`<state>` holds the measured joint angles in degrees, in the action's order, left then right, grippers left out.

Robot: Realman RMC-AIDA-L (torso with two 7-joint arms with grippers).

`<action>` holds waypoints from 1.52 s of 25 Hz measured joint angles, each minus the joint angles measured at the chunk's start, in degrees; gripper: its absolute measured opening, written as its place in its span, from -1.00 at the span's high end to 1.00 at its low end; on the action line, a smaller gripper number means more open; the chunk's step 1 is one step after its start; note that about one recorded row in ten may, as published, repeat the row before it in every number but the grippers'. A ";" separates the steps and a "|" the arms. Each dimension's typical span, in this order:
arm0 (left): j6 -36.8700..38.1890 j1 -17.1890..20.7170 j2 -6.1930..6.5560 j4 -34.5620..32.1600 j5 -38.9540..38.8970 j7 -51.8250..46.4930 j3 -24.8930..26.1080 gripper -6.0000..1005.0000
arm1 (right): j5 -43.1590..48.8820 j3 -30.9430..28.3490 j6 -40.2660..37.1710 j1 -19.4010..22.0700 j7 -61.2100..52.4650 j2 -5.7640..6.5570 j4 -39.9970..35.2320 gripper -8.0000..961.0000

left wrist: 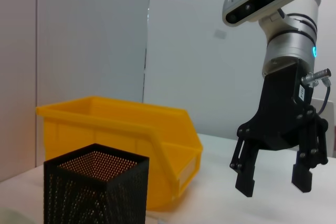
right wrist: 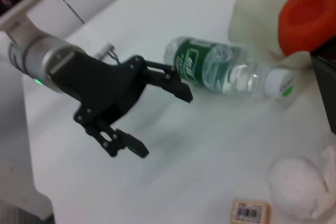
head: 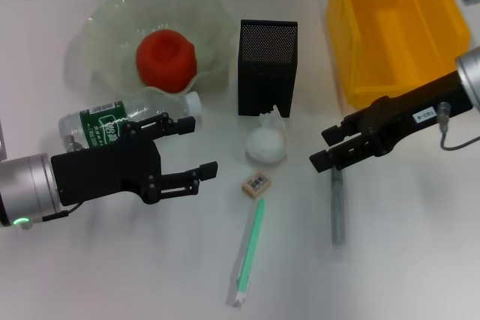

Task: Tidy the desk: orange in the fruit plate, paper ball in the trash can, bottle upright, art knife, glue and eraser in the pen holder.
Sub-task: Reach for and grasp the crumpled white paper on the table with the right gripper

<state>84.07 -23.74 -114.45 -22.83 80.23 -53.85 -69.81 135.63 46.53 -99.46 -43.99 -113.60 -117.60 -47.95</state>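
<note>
- Bottle (head: 127, 120) lies on its side just beyond my left gripper (head: 187, 148), long axis crosswise, cap toward the pen holder (head: 267, 67).
- Left fingers spread apart, empty, nearer than my right.
- Right gripper (head: 324, 148) open, above the grey art knife (head: 338, 204).

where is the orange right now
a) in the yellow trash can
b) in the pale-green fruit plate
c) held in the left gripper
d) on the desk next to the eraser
b, the orange sits inside the ruffled fruit plate, and the open left gripper is empty beside the lying bottle.
</note>
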 joint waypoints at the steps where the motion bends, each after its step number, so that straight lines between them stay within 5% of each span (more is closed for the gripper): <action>1: -0.53 0.10 0.03 -0.03 0.01 0.27 -0.04 -0.62 | 0.49 0.81 0.68 -0.32 -0.31 -0.14 -0.07 -0.54; 8: -0.47 1.06 0.19 -0.03 0.02 1.10 0.21 -0.62 | 0.04 9.84 8.94 -0.17 -0.73 -1.53 -0.09 -0.54; 23: 0.02 1.85 0.22 0.04 0.00 1.12 0.13 -0.62 | -7.59 26.96 25.31 1.10 -0.84 -2.07 0.65 -0.54; 38: 1.39 1.95 0.72 -0.03 0.01 1.11 0.45 -0.62 | -9.88 34.04 32.09 1.75 -1.41 -2.19 -0.66 -0.54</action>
<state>85.46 -21.79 -113.73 -22.86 80.24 -52.73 -69.36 125.76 80.57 -67.37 -42.24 -115.01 -119.80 -48.61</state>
